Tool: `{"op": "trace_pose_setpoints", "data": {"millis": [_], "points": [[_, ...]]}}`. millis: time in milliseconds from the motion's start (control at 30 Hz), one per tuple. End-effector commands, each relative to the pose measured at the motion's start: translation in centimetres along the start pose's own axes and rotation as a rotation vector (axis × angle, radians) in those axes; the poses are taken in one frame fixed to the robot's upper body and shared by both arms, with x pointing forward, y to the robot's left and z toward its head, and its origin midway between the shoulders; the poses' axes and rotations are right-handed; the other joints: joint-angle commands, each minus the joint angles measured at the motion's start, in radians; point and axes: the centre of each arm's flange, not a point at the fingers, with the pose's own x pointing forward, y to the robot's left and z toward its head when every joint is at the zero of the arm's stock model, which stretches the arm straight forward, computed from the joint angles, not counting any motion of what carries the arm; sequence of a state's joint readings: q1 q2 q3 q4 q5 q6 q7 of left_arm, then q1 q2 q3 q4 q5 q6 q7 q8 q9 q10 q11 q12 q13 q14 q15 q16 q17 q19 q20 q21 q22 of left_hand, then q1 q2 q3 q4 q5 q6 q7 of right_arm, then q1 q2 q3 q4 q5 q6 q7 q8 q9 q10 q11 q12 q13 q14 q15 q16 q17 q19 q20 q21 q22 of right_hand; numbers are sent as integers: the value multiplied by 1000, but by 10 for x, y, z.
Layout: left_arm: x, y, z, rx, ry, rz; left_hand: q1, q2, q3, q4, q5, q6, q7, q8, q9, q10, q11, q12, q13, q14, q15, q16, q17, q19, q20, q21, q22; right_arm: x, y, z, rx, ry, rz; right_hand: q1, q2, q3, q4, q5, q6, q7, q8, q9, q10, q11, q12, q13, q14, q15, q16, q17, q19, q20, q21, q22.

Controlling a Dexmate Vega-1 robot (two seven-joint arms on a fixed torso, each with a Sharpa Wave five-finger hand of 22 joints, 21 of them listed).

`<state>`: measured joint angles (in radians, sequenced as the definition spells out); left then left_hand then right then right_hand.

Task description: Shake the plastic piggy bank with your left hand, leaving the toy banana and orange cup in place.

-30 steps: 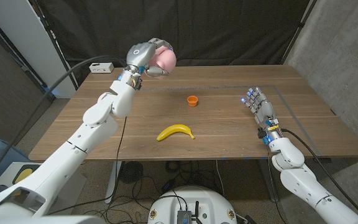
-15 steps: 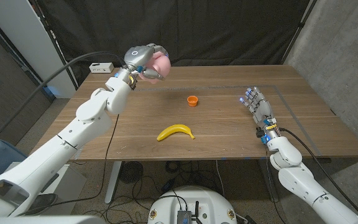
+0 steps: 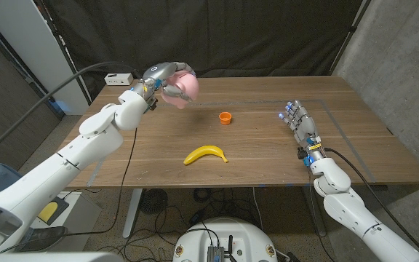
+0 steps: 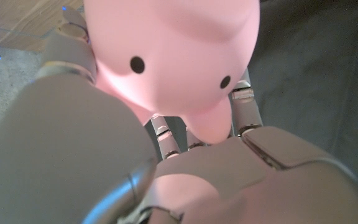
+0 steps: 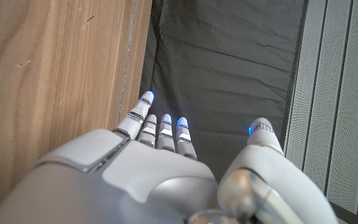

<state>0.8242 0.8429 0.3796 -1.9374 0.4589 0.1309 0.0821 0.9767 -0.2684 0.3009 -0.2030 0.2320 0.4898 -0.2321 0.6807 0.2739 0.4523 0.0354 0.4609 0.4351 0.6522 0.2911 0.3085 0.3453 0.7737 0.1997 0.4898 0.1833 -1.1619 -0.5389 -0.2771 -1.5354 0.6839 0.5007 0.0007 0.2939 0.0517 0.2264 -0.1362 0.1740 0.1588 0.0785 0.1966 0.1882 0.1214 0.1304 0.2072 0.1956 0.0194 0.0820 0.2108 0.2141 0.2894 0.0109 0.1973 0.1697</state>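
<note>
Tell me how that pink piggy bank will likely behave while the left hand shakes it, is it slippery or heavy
The piggy bank looks smooth and rounded, so it may be slippery. The left hand wraps it, with fingers along its sides, which should help against slipping. It is held above the table on an outstretched arm, so it is probably light. It keeps its shape in the grip, suggesting stiff plastic.

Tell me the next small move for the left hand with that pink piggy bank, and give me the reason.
Probably a short swing back the other way, kept high. The left hand grips the piggy bank in the air above the table's far left part, so there is room to shake it. The toy banana and orange cup lie off to the side and should remain untouched.
</note>
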Motion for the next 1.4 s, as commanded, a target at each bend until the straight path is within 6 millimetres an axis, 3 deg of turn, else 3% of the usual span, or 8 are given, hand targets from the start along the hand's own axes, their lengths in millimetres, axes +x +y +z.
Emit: {"op": "trace_pose_setpoints", "data": {"millis": [33, 767, 1400], "points": [[-5, -20, -17, -158, 17, -60, 396, 390, 118, 34, 7, 327, 326, 6, 181, 429, -42, 61, 407, 365, -395, 3, 5, 148, -160, 11, 2, 6, 4, -2, -2, 0, 6, 9, -4, -3, -3, 4, 1, 7, -3, 2, 1, 5, 0, 2, 0, 2, -3, -1, 4, 0, -3, 2], [-9, -42, -22, -200, 38, -93, 398, 389, 120, 34, 9, 327, 327, 3, 182, 433, -38, 53, 412, 368, -393, 0, 6, 145, -156, 18, 1, 5, 3, -3, 0, 7, 7, 10, -2, -4, -3, 4, 2, 7, -2, 2, 1, 4, 0, 2, -1, 1, -4, -1, 3, 0, -4, 2], [-3, -73, -24, -236, 56, -160, 399, 389, 120, 35, 10, 329, 329, 0, 184, 434, -35, 46, 415, 367, -394, -2, 8, 140, -154, 24, 1, 2, -3, 0, -11, 8, -2, 10, -2, -4, -3, 4, 2, 6, -2, 2, 1, 4, 0, 2, 0, 1, -3, -1, 3, 1, -4, 2]]}}
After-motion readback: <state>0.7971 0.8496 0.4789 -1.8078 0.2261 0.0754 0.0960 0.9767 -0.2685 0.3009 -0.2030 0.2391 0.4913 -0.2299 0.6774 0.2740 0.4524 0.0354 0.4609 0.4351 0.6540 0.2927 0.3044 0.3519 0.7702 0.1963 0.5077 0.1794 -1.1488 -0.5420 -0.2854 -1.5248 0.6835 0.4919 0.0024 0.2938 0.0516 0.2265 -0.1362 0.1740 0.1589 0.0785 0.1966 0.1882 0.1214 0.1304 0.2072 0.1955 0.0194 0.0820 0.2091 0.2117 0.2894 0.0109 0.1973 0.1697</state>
